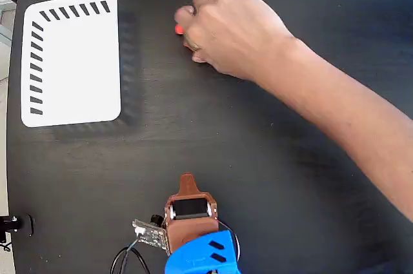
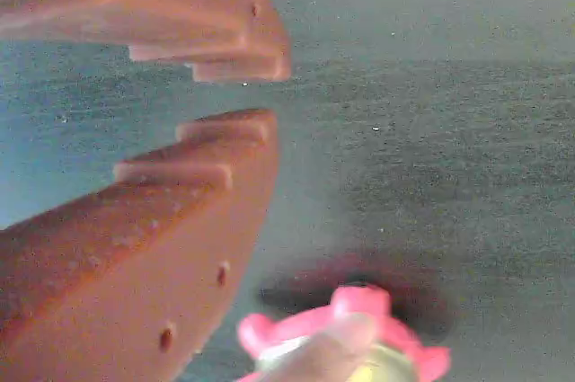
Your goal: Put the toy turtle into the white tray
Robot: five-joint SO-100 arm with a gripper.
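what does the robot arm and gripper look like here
The gripper has reddish-brown fingers with stepped, toothed inner edges and small holes. In the fixed view the arm shows a blue link, a black motor, an exposed circuit board and black cables.

Black wood-grain tabletop (image 1: 290, 190) fills view — pale floor strip (image 1: 5, 29) at left edge, daylight.

Arm (image 1: 193, 238): at the bottom edge of the fixed view, blue upper segment, brown wrist housing, pointing up the picture.

Gripper (image 2: 260, 94): brown, two stepped fingers (image 2: 180, 220); in the wrist view the tips stand slightly apart with a narrow gap, nothing between them.

Person's hand (image 1: 229, 26): reaches in from the right of the fixed view, forearm running to the lower right, palm down, fingers curled downward.
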